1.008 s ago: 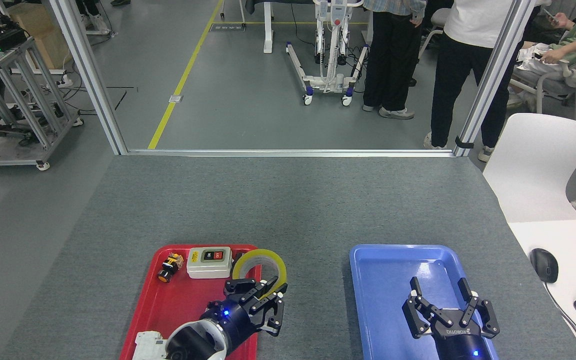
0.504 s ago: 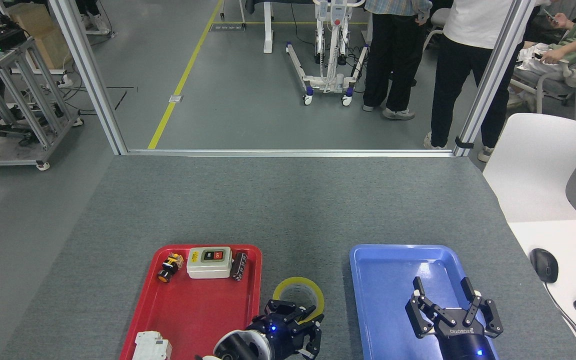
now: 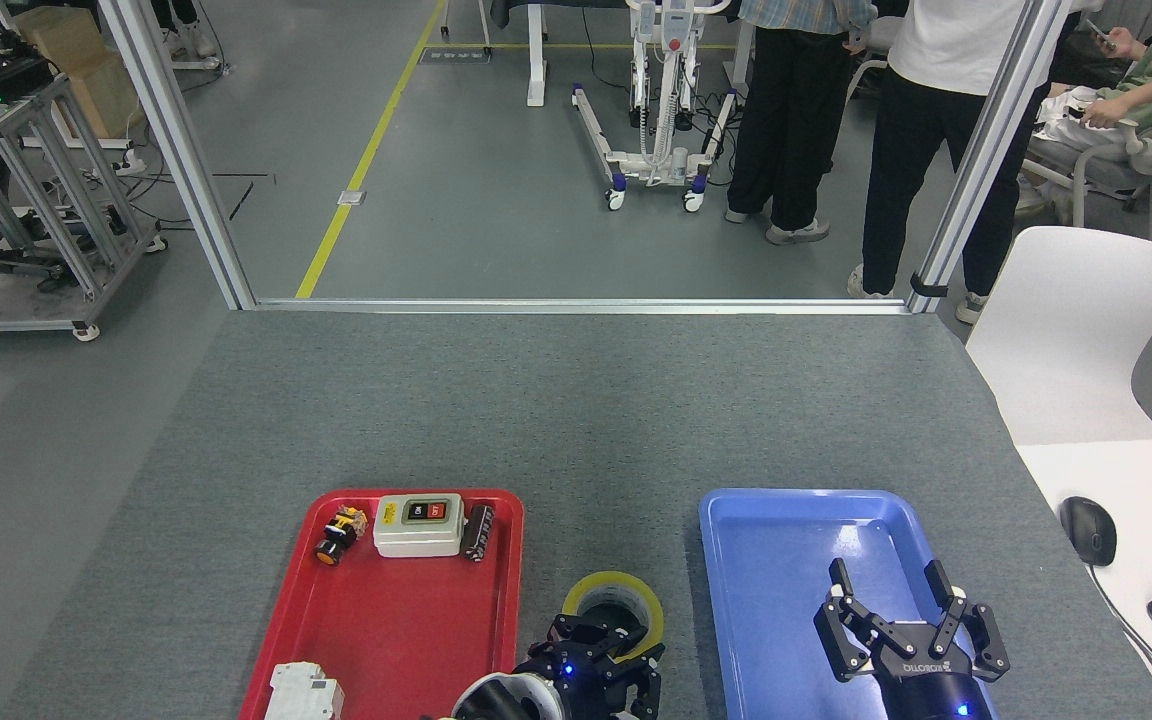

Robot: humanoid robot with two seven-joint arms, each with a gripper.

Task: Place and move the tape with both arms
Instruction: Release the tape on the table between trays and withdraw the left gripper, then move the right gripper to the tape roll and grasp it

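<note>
Head view, the only one: the tape (image 3: 613, 601) sat over the bare grey table (image 3: 576, 420), in the gap between the red tray (image 3: 391, 610) and the blue tray (image 3: 786, 560), inside neither. The left gripper (image 3: 604, 648) was right at its near edge, fingers wrapped over the rim and into the core, and it was opening to let go of the roll. Couldn't tell whether the roll was resting on the mat or still just above it.

The right gripper (image 3: 904, 625) hovered over the near part of the blue tray with fingers spread apart and nothing in them. It was well apart from the tape.

The red tray held the grey switch box (image 3: 419, 524), a small yellow-black part (image 3: 338, 534), a dark cylinder (image 3: 479, 531) just beside the box, and a white block (image 3: 303, 692) at the near edge. The blue tray was empty of objects.

Progress, as a judgement: tape out of the red tray and roughly mid-table, so about halfway. Left: finishing the release at centre, the right arm's pickup, and placement, presumably in the blue tray.

Risk: the roll could tip or roll on release.
</note>
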